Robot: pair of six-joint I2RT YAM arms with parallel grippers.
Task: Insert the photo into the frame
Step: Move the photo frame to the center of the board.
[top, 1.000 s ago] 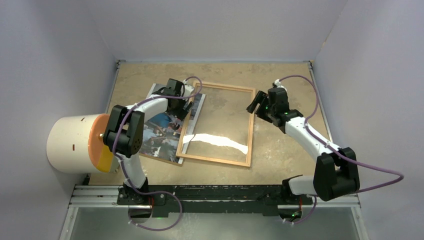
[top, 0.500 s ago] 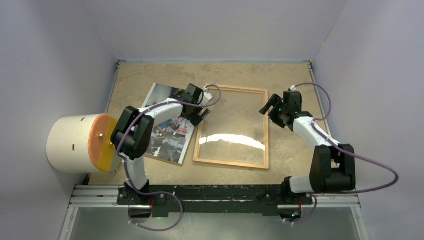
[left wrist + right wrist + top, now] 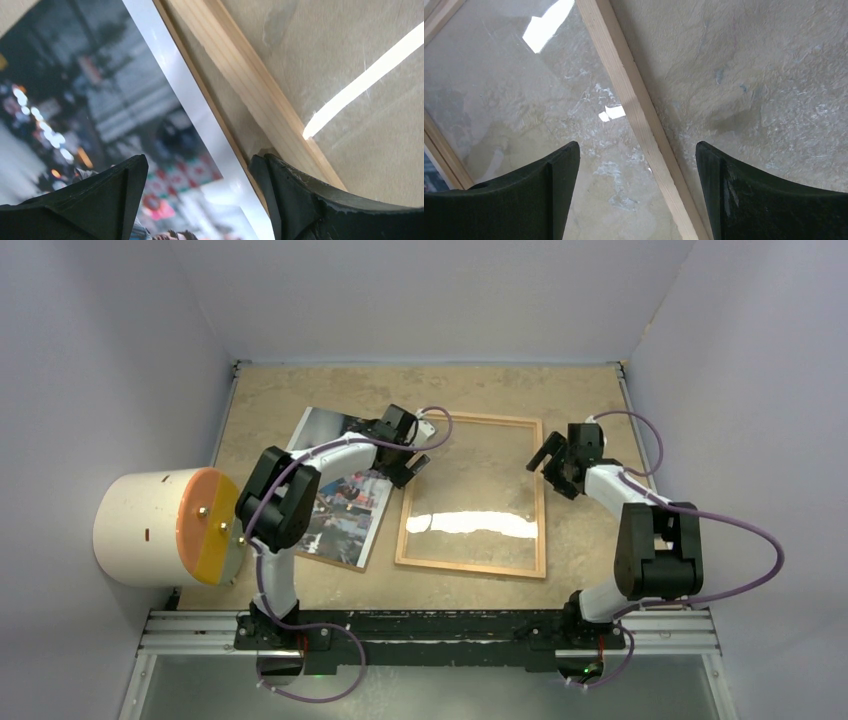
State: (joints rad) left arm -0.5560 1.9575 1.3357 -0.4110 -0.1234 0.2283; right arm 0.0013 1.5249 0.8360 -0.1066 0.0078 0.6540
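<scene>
The frame (image 3: 470, 567), thin light wood around a reflective glass pane (image 3: 470, 490), lies flat mid-table. The photo (image 3: 345, 505) lies face up just left of it, on a brown board whose edge shows. My left gripper (image 3: 412, 466) is open at the frame's upper left side. In the left wrist view its jaws (image 3: 200, 200) span the photo's white border (image 3: 210, 125), and the right finger (image 3: 310, 200) touches the wooden moulding (image 3: 250, 85). My right gripper (image 3: 546, 462) is open over the frame's right side, its jaws (image 3: 638, 190) straddling the moulding (image 3: 624, 85) without touching.
A large white cylinder with an orange face (image 3: 150, 528) lies at the table's left edge. Pale walls close in the left, back and right. A metal rail (image 3: 430, 635) with both arm bases runs along the near edge.
The frame has slid right and turned squarer to the table, off the photo. My left gripper moved right with it. The right arm drew back to the right, its jaws a little wider.
</scene>
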